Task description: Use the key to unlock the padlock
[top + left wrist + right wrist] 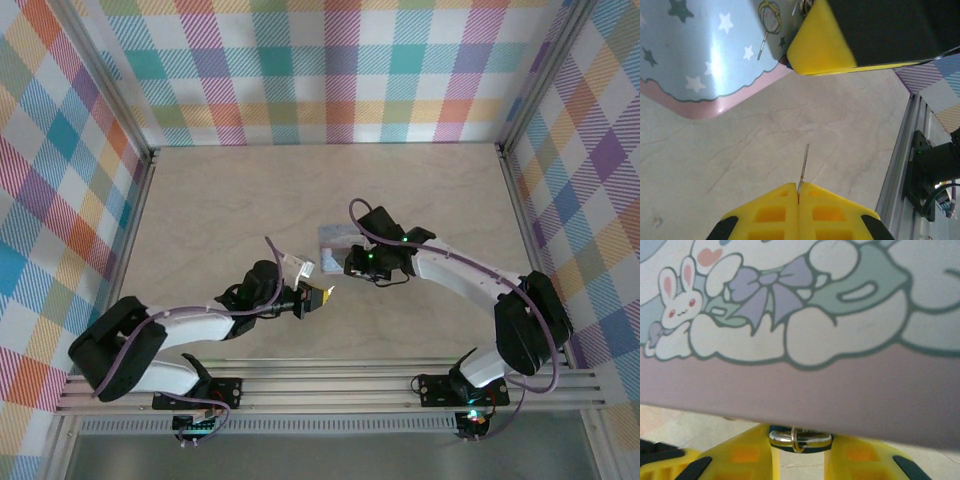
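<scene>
My left gripper [798,187] is shut on the key [804,162], a thin pale metal blade that sticks out forward over the tabletop. In the top view this gripper [322,294] sits just left of and below the right one [352,265], with a small gap between them. My right gripper [801,452] is shut on the padlock [785,438], whose silver shackle and dark body span its yellow fingers [740,455], tight under the edge of the tin box [805,315]. A small ring loops round the shackle. The padlock's keyhole is hidden.
The pale blue cartoon-printed tin box [335,240] lies mid-table, its starred side [700,50] close ahead of the key. The right gripper's yellow finger [820,45] hangs above it. An aluminium rail [900,155] runs along the table's near edge.
</scene>
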`<state>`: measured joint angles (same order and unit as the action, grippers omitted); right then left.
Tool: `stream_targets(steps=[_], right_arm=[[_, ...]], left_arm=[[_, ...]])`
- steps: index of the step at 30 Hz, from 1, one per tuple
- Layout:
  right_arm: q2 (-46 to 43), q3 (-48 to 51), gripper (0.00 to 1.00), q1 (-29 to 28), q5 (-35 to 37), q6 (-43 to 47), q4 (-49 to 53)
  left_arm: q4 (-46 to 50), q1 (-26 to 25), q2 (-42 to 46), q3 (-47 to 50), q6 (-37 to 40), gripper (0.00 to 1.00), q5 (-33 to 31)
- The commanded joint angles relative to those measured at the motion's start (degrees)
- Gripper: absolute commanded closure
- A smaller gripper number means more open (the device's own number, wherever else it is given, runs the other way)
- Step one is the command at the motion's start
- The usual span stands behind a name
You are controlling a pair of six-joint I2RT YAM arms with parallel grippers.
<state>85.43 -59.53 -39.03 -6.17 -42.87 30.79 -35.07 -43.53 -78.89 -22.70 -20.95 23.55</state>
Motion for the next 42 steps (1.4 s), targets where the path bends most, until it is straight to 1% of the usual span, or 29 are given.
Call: stream_targets(steps=[1, 4, 8, 20, 33, 42], right_arm=[[-1.1, -2.8, 1.0, -0.1, -1.3, 0.6, 1.5], [-0.8, -3.0, 1.0, 0.2, -2.3, 0.7, 1.5], [-0.6, -2.9, 1.0, 0.8, -3.6, 0.5, 1.1], [0.5, -2.9, 1.0, 2.2, -6.7, -0.3, 0.2], [0.5, -2.9, 1.0, 2.7, -9.3, -1.1, -0.5], [0.3, -2.6, 1.0, 3.0, -9.6, -0.9, -0.5]], left_arm=[[-11.2, -0.7, -3.4, 0.5, 0.0, 1.0, 1.2], [-15.7, -0.7, -7.1, 0.1, -1.4, 1.0, 1.5], [-19.2, -0.8, -10.4, -0.8, -3.0, 1.0, 1.8], [-26.5, -0.8, -15.4, -1.8, -5.4, 1.0, 1.5], [-29.2, -1.3, -18.6, -3.5, -5.8, 1.0, 1.5], [-31.9, -1.3, -19.4, -3.4, -7.0, 1.0, 1.2]])
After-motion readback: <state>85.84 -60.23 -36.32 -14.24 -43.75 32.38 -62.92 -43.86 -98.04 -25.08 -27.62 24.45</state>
